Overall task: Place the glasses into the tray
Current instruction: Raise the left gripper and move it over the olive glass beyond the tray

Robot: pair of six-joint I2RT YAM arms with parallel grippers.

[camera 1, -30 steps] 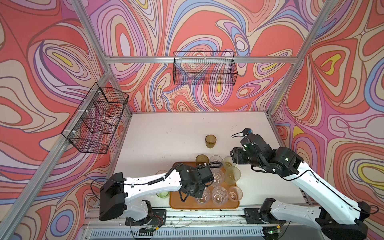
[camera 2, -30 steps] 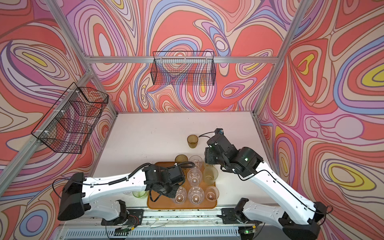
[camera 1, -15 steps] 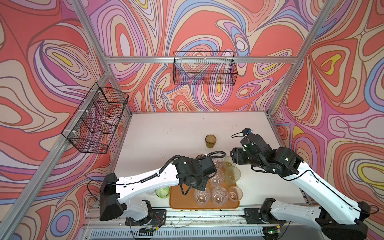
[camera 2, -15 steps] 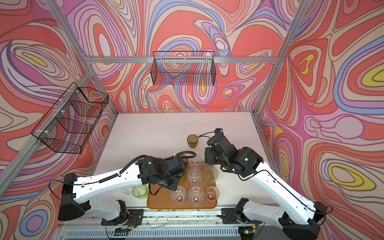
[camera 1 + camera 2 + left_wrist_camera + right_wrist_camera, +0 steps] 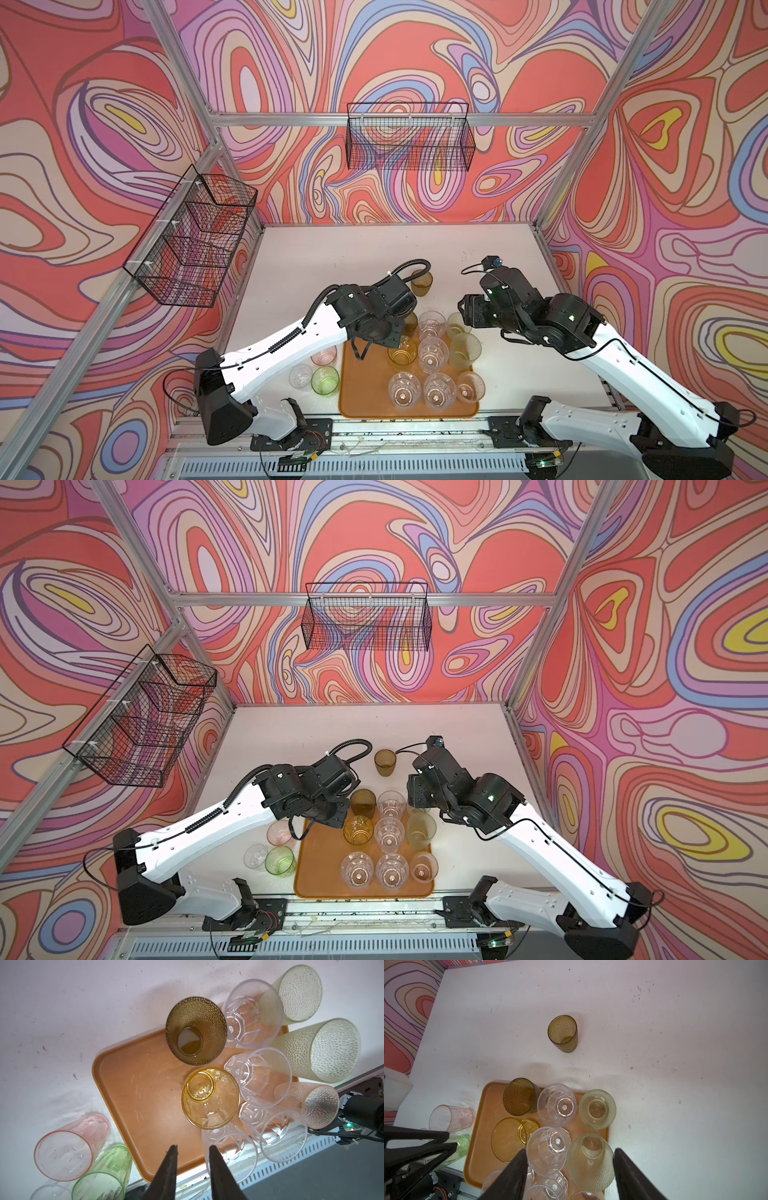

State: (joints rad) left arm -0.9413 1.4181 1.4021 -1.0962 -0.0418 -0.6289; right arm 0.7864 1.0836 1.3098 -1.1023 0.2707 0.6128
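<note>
The orange-brown tray [image 5: 361, 395] lies at the table's front middle and holds several glasses: an amber one [image 5: 209, 1097], an olive one [image 5: 195, 1030], clear faceted ones and pale green ones [image 5: 590, 1161]. A pink glass [image 5: 324, 355], a bright green one [image 5: 325, 380] and a clear one [image 5: 300, 376] stand left of the tray. Another olive glass [image 5: 422, 282] stands farther back on the table. My left gripper [image 5: 192, 1150] hovers over the tray, slightly open and empty. My right gripper [image 5: 570, 1153] hangs partly open above the tray's right-hand glasses, touching none.
Two black wire baskets hang on the walls, one at the left [image 5: 191, 241] and one at the back [image 5: 409, 137]. A metal rail [image 5: 374, 428] runs along the table's front edge just in front of the tray. White tabletop [image 5: 353, 257] lies beyond the far olive glass.
My left arm has drawn back and up from the tray's middle, uncovering the amber glass, and its jaws have parted a little. The right arm has stayed put.
</note>
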